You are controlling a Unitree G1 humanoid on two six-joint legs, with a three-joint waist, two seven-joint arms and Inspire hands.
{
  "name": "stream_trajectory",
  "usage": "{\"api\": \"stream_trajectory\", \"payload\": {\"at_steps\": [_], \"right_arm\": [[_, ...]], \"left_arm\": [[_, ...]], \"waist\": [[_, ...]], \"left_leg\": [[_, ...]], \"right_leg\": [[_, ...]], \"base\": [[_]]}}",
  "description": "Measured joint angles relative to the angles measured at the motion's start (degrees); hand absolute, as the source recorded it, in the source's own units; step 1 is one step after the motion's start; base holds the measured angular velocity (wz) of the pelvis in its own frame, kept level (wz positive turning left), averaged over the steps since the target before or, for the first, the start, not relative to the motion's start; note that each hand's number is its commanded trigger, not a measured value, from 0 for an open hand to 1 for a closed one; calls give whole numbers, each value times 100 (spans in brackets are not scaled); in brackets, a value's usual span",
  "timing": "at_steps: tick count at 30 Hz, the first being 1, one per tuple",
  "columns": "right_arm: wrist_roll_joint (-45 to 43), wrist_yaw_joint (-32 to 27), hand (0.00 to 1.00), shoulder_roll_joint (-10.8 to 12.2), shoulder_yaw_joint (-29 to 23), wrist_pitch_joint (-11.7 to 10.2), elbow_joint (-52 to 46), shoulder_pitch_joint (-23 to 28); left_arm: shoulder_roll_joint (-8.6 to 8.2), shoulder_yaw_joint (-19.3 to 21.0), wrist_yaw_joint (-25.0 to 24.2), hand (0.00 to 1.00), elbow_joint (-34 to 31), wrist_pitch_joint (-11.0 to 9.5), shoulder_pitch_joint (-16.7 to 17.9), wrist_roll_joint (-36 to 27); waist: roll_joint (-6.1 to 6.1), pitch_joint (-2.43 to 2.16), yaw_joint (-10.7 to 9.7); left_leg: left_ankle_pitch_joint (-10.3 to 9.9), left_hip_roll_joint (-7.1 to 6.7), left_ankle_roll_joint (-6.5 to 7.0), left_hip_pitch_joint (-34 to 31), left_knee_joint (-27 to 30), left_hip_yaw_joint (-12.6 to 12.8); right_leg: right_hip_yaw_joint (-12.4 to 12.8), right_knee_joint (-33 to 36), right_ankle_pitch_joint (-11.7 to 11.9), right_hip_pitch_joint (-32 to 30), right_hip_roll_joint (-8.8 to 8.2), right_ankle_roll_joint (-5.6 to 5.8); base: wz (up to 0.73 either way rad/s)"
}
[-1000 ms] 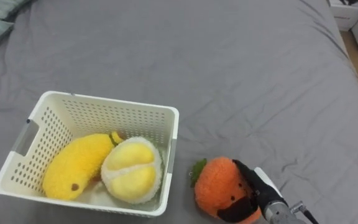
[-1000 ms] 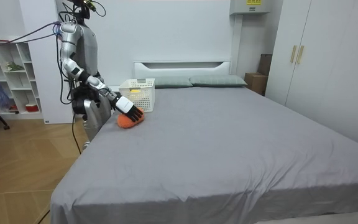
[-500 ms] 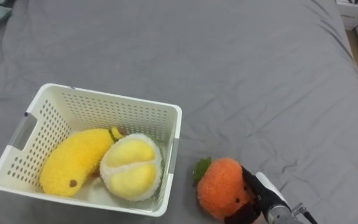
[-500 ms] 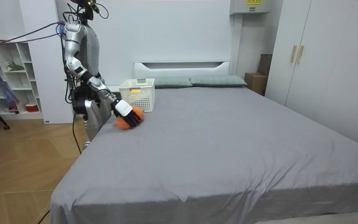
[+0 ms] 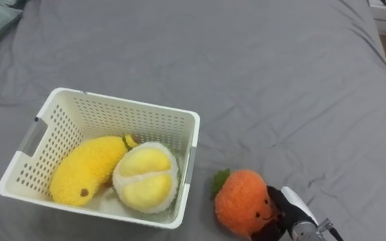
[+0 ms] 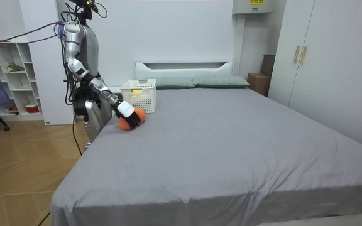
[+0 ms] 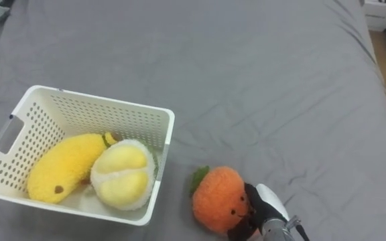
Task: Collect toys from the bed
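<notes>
Now robot hand [image 5: 289,211] around orange plush [image 5: 241,201]

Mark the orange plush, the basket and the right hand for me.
orange plush [image 5: 242,199]: left eye view, middle of its round body.
basket [image 5: 127,119]: left eye view, far perforated wall.
right hand [image 5: 292,206]: left eye view, white back of the hand.

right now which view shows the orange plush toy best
The right eye view: the orange plush toy lies whole beside the basket, face and leaf visible, the right hand curled at its side. The left eye view nearly matches; the room view gives a small orange blob.
</notes>
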Motion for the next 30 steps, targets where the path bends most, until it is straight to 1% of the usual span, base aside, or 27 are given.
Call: {"api": "stream_trajectory", "payload": {"at_steps": [4,6,10,15,19,22,26,28,29,30], "right_arm": [[-205,-54,100,7,2,17,-55,-32],[-308,-55,100,8,2,21,-249,-34],[-307,-69,100,8,2,7,-517,-46],[-307,-75,100,9,0,7,-531,-76],[-287,-62,100,7,0,7,-531,-76],[-29,-44,100,-5,0,12,-553,-74],[591,-30,100,-46,-2,19,-1153,29],[689,-35,100,-54,-10,16,-1539,83],[748,-35,100,-68,-10,8,-1784,99],[768,-34,100,-84,-35,-5,-1982,99]], "left_arm": [[1,0,13,0,-23,1,22,5],[2,1,13,0,-49,3,22,8],[2,9,14,0,-62,3,48,49],[0,41,14,0,-118,3,78,52],[-8,147,-6,0,-118,3,90,80],[-18,204,-16,0,-117,4,113,111],[-18,207,-14,0,-115,4,121,101],[-20,208,-11,0,-111,4,129,107],[-20,209,-11,0,-112,3,148,110],[-25,215,-11,0,-112,3,154,117]], "waist": [[-2,-5,18],[0,-7,16],[-6,-13,14],[-24,-24,20],[-34,-35,40],[-36,-37,33],[-41,-40,-1],[-35,-39,-10],[-24,-31,-9],[-10,-35,-27]], "left_leg": [[0,-1,0,1,-2,7],[0,-1,0,2,-3,8],[0,0,0,21,-5,13],[0,2,1,118,-15,9],[0,3,0,148,-7,14],[0,5,0,220,-16,17],[0,3,0,231,4,17],[0,3,0,256,6,21],[0,4,0,292,-5,28],[-2,3,1,313,-11,29]], "right_leg": [[9,4,0,-1,-2,0],[9,4,0,-2,-2,0],[2,3,0,17,-2,0],[-29,-2,0,117,-31,0],[16,1,0,145,-13,0],[10,2,0,216,-13,1],[7,3,0,230,-12,0],[34,4,0,249,-8,0],[45,2,0,276,-2,0],[58,1,0,299,-5,1]], "base": [[0],[0],[0],[0],[0],[0],[0],[0],[0],[0]]}}
